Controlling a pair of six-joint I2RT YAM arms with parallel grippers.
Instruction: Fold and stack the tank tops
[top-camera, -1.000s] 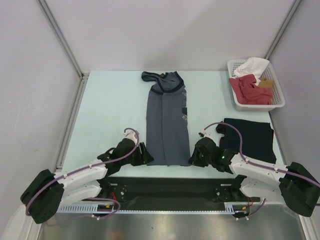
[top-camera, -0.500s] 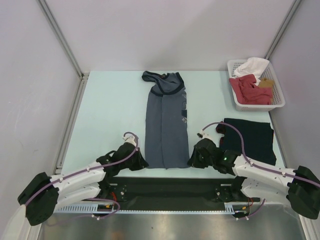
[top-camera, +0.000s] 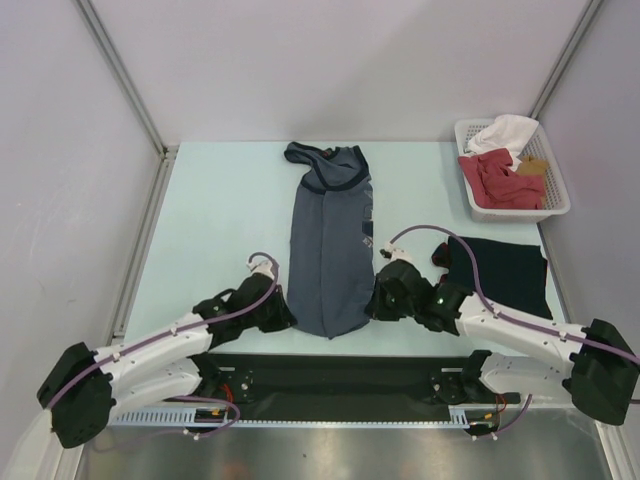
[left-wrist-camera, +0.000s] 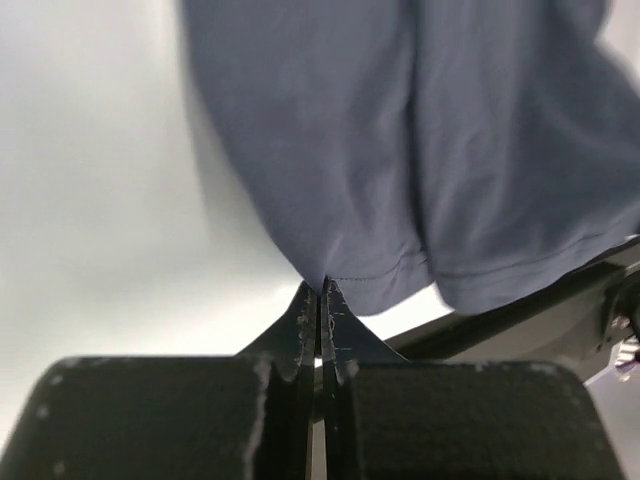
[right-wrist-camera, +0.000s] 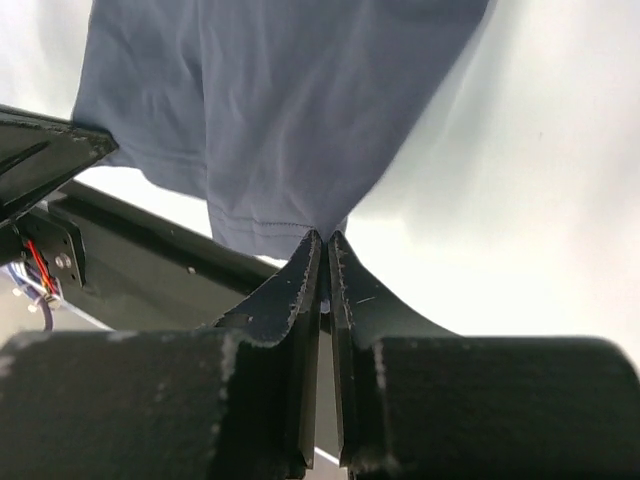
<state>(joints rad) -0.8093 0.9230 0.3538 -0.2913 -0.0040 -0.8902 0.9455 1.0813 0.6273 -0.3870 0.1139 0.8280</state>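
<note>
Two tank tops are seen on the pale worktop (top-camera: 220, 220). The slate-blue tank top (top-camera: 330, 240) is stretched lengthwise at the centre, and the dark navy tank top (top-camera: 505, 275) is laid folded to its right. A red garment (top-camera: 500, 180) and a white garment (top-camera: 505, 132) are held in the white basket (top-camera: 466, 170) at the far right. The left pincer (left-wrist-camera: 320, 295) is clamped on the slate-blue hem's left corner, the right pincer (right-wrist-camera: 325, 240) on its right corner.

The slate-blue tank top (top-camera: 330, 250) is lying as a long folded strip mid-counter (top-camera: 220, 220), near hem corners pinched in my left fingers (left-wrist-camera: 303, 325) and right fingers (right-wrist-camera: 300, 280), the dark navy tank top (top-camera: 510, 275) lying folded flat to its right.
</note>
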